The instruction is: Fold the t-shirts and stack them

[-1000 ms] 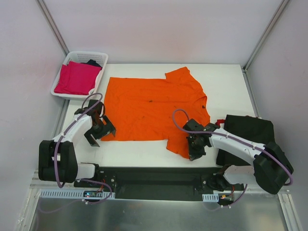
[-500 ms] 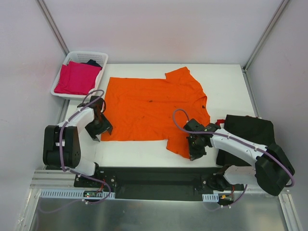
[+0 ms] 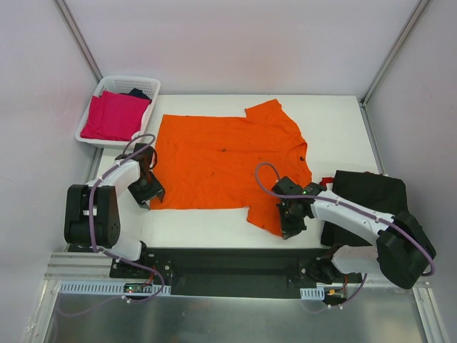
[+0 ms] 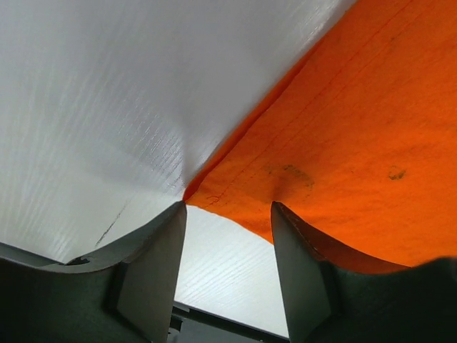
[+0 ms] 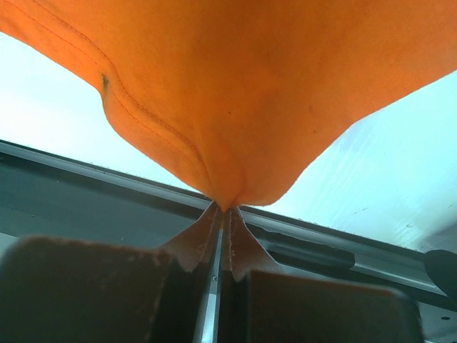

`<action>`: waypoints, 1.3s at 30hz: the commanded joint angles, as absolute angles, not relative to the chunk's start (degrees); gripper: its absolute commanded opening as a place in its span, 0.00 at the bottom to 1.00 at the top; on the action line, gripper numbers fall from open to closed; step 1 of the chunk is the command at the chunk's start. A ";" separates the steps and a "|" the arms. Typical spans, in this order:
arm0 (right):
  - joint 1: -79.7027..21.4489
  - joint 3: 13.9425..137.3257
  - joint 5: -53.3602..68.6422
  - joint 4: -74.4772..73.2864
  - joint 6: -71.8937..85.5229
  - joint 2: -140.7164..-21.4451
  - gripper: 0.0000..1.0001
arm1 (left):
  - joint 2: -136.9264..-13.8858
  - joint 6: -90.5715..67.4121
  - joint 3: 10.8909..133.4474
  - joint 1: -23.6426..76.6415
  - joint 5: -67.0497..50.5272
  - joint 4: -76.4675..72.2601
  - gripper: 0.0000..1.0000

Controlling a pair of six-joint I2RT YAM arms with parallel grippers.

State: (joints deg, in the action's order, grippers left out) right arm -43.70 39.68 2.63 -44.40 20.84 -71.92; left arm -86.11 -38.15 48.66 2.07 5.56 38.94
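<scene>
A bright orange cloth t-shirt (image 3: 228, 157) is spread flat across the white table (image 3: 335, 125). Its hem is turned toward the left arm and its collar toward the right, so each arm is given one end of the near edge to work.

The near sleeve is pinched by the right hand (image 3: 288, 224). In the right wrist view the cloth is drawn into a tight peak between the closed fingertips (image 5: 196, 246) and is raised a little off the table there. This hold is judged to serve for carrying the sleeve over in a fold.

The left hand (image 3: 146, 191) is set low at the near hem corner and tilted down toward the table. In the left wrist view its fingers (image 4: 153, 271) stand apart, with the corner of the hem lying at the mouth of the gap, and nothing is gripped yet. The pose is judged to be a preparation for taking that corner.

Black cloth t-shirts (image 3: 364, 204), with red trim showing at the far edge, are piled at the right of the table beside the right arm. This pile is judged to be the stack. A magenta-pink cloth t-shirt (image 3: 114, 116) lies in the white plastic lattice basket (image 3: 125, 79) at the far left corner, with some dark cloth behind it.
</scene>
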 commanded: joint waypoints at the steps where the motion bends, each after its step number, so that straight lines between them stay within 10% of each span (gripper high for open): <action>1: -43.51 41.04 2.64 -46.32 19.86 -72.16 0.01 | -82.71 -39.37 45.88 0.70 7.12 39.38 0.51; 26: -43.24 40.25 1.67 -48.08 19.42 -70.31 0.01 | -86.39 -36.21 44.91 -3.78 2.91 34.63 0.49; 39: -43.07 41.66 1.85 -48.08 19.16 -72.25 0.01 | -87.72 -33.58 47.55 -3.78 0.26 33.57 0.20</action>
State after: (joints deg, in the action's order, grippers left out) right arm -43.31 39.70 2.37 -45.98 19.86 -71.70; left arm -87.35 -34.63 47.03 -3.46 0.43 36.14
